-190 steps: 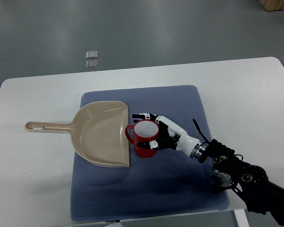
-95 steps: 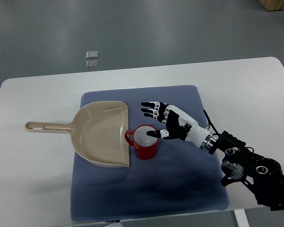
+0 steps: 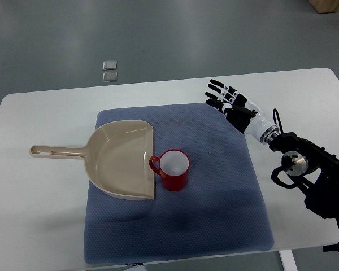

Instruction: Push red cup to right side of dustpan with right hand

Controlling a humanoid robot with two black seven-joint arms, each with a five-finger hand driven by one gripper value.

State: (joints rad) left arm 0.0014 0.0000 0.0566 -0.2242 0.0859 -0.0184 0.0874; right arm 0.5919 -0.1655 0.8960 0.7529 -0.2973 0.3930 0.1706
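A red cup (image 3: 172, 169) with a white inside stands upright on the blue mat (image 3: 214, 209), its handle touching the right edge of the beige dustpan (image 3: 121, 160). The dustpan lies on the mat's left part with its handle pointing left over the white table. My right hand (image 3: 226, 99) is raised over the mat's far right corner, well away from the cup, fingers spread and empty. Its black arm comes in from the right edge. The left arm is out of view.
The white table (image 3: 39, 197) ends close behind the mat and at the front. Two small grey squares (image 3: 109, 70) lie on the floor beyond the table. A wooden piece (image 3: 330, 5) shows at the top right corner.
My right hand pulled back up and to the right, from beside the cup to the mat's far right corner. The cup stays beside the dustpan.
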